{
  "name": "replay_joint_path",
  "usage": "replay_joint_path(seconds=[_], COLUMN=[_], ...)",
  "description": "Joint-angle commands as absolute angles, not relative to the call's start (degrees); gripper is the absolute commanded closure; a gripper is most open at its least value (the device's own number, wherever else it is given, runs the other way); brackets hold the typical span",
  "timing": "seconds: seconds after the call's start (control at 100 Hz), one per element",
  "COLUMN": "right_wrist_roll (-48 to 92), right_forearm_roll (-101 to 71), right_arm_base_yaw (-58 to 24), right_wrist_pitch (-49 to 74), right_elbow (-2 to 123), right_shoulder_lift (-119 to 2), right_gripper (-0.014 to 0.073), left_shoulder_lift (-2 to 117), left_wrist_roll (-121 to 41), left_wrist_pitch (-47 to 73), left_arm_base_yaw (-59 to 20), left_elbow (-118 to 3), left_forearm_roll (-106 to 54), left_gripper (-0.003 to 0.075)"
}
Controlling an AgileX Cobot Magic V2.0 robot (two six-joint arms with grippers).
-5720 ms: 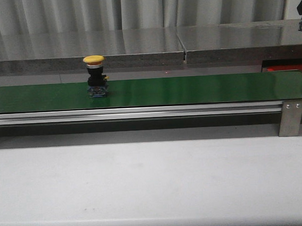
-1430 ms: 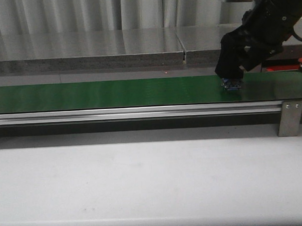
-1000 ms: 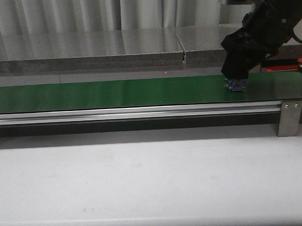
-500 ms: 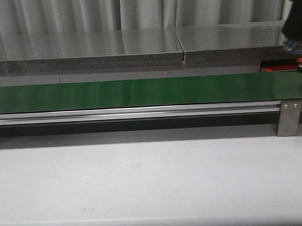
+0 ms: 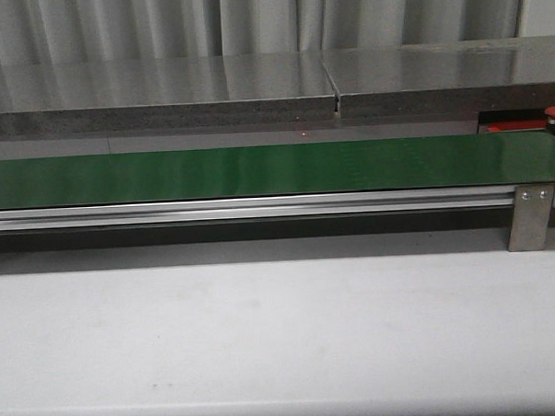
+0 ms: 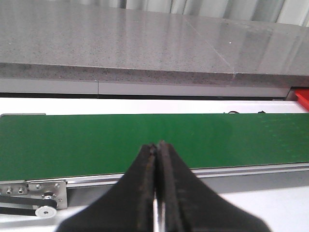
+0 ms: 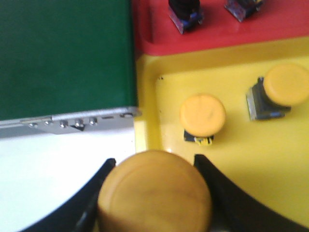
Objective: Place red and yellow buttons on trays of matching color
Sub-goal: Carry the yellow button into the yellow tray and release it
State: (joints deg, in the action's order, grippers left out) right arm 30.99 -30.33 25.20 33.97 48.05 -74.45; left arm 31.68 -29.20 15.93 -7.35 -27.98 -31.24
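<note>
Right wrist view | step: transfer to tray | right gripper (image 7: 154, 166) fingers clamp yellow button (image 7: 154, 193) over yellow tray (image 7: 241, 164) edge, two yellow buttons already inside | next, judged: advance over bare tray floor, lower, release | left gripper (image 6: 157, 159) fingers closed, empty, above green belt (image 6: 145, 140).

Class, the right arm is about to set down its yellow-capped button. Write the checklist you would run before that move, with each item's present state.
1. Right gripper clamped on the yellow-capped button: ok.
2. Bright yellow tray in view ahead of the held button: ok.
3. Bare tray floor left beside the two yellow buttons already there: ok.
4. Held button over the tray rather than its rim: cannot tell.
5. Long green conveyor belt free of waiting buttons: ok.
6. Left gripper shut, holding nothing: ok.
</note>
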Motion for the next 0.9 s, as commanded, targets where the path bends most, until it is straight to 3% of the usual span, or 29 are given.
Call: replay_joint_path(seconds=[0.0, 0.38, 0.89], right_wrist_roll=[29.41, 26.81, 26.81], right_forearm_roll=[-31.59, -33.17, -33.36], right_arm_base_yaw=[25.60, 25.60, 25.60], right_wrist_pitch=[26.94, 14.32, 6.73], right_elbow=[44.06, 34.92, 34.39], right_shoulder_lift=[-71.28, -72.23, -83.48], right_gripper=[0.0482, 0.0482, 0.0482], left_shoulder_lift=[31.75, 31.75, 31.75], left_wrist_roll=[-29.12, -29.12, -29.12], left_wrist_pitch=[12.12, 12.12, 12.12], left_arm_base_yaw=[-7.68, -7.68, -7.68], left_elbow=[-29.58, -29.58, -29.58], left_forearm_roll=[-32.33, -32.33, -32.33], left_gripper=[0.0739, 0.0739, 0.0739])
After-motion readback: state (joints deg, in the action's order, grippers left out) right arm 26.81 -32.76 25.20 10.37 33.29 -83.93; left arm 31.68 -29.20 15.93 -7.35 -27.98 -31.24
